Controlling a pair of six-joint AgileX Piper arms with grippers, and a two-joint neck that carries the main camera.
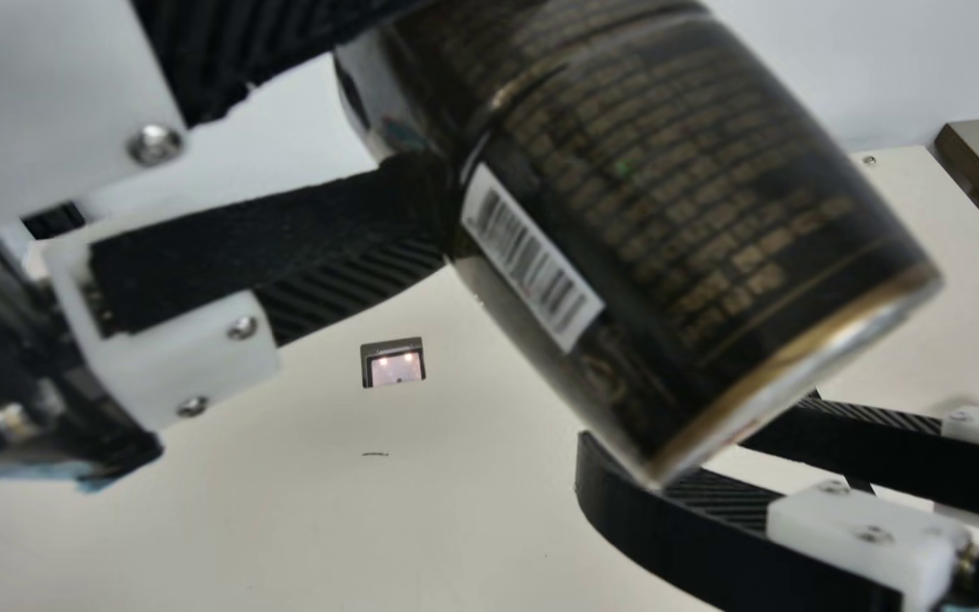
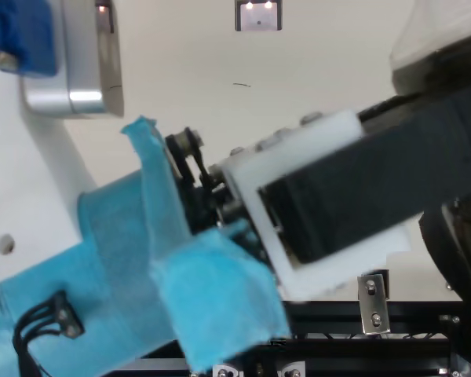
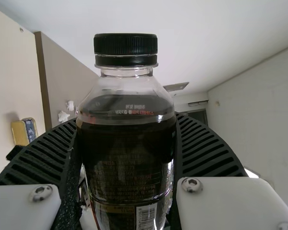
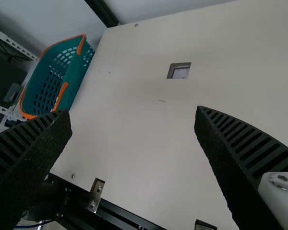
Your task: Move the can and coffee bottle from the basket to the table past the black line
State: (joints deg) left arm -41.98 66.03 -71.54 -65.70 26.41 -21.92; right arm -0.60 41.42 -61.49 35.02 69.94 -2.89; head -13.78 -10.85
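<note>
Beneath the whole job we have the cream table, and at its edge in the right wrist view the teal basket with its orange handles, where the work starts. High over the table, the left gripper has its jaws pressed on both sides of the coffee bottle, parted only by the bottle's width. The right gripper has its jaws spread wide with nothing between them, and in the main view it sits behind and below the bottle's base.

The coffee bottle itself is well out of the basket, tilted, its base aimed down towards the right arm's side. We take the step in hand to be the bottle's carry, most likely a handover between arms (our reading, since the free jaws wait so near the base). Next, we would hold the left arm steady, bring the right jaws around the lower body, close them squarely, and only then loosen the left. A lopsided pinch could let that smooth body slip or twist. After that, it needs setting upright past the black line.

As for the can, we cannot tell where it is, so we would count its transfer as unconfirmed. Smallest is a yellow-and-blue thing, which we cannot identify.
</note>
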